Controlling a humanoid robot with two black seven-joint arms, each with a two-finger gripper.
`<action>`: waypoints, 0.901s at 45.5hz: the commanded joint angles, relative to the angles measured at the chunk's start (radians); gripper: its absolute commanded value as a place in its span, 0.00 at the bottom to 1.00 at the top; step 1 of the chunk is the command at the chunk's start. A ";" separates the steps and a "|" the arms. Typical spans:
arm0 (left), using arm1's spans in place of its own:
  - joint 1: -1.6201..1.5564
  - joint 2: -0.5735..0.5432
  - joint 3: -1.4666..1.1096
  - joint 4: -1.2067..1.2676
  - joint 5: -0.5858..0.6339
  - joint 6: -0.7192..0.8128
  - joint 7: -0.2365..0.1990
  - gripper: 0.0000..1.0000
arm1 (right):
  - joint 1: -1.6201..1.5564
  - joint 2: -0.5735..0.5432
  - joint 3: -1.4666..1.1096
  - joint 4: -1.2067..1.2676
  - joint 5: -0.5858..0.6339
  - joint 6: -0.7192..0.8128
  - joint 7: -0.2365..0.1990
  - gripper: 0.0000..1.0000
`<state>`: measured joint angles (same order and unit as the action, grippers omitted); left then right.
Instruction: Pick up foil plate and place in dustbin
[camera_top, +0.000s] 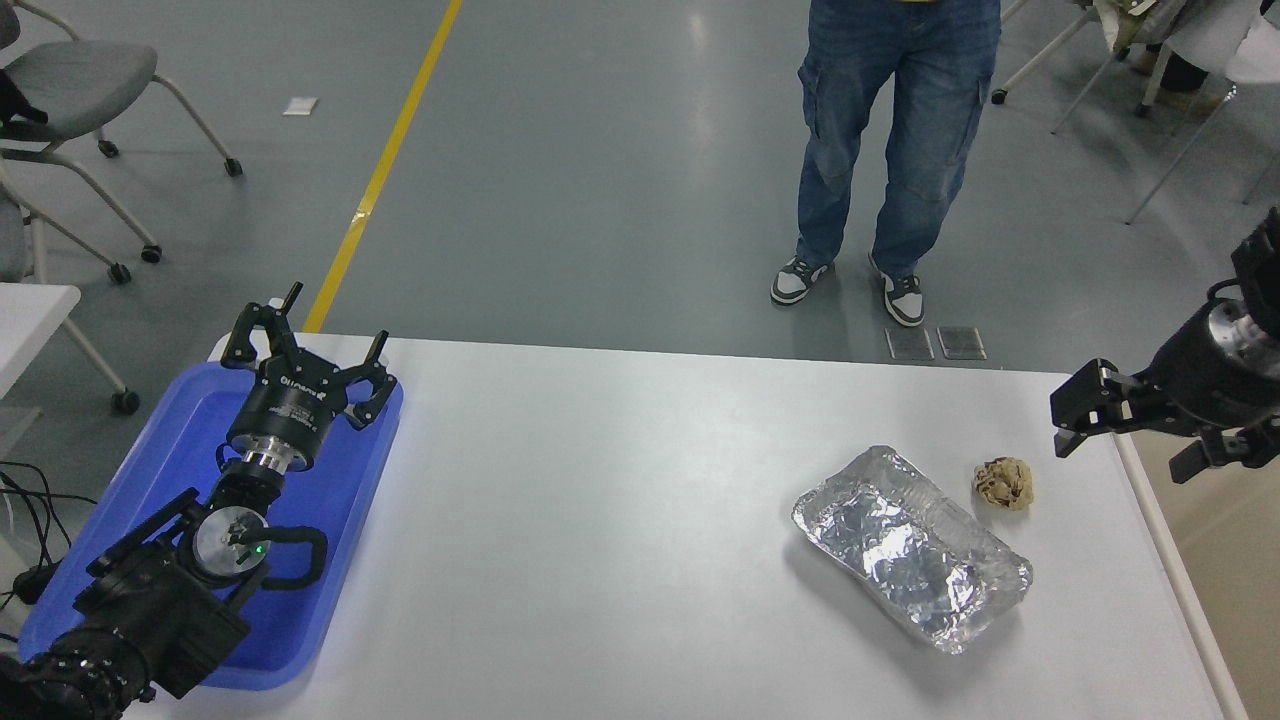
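Note:
The foil plate lies crinkled and shiny on the right half of the white table, set diagonally. The dustbin stands off the table's right edge; only its pale rim and tan inside show. My right gripper hangs open over the table's right edge, up and to the right of the foil plate, with nothing between its fingers. My left gripper rests open over the blue tray at the left.
A small crumpled tan paper ball sits just beyond the foil plate's far right corner, close to my right gripper. A blue tray lies under the left arm. A person in jeans stands past the far edge. Chairs stand at the upper left.

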<state>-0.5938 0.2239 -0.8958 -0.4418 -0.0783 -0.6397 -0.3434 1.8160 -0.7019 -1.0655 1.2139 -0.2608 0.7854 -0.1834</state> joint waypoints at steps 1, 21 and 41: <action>0.000 0.000 0.000 0.000 0.000 0.000 0.000 1.00 | -0.155 -0.054 0.065 -0.005 0.032 0.000 0.001 1.00; 0.000 0.000 0.000 0.000 0.000 0.000 0.000 1.00 | -0.437 -0.056 0.283 -0.039 0.124 -0.325 0.001 1.00; 0.000 0.000 0.000 0.000 0.000 0.000 0.000 1.00 | -0.678 -0.025 0.415 -0.169 0.123 -0.429 0.002 1.00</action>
<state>-0.5936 0.2239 -0.8958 -0.4418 -0.0785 -0.6397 -0.3434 1.2613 -0.7444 -0.7318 1.0965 -0.1416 0.4255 -0.1817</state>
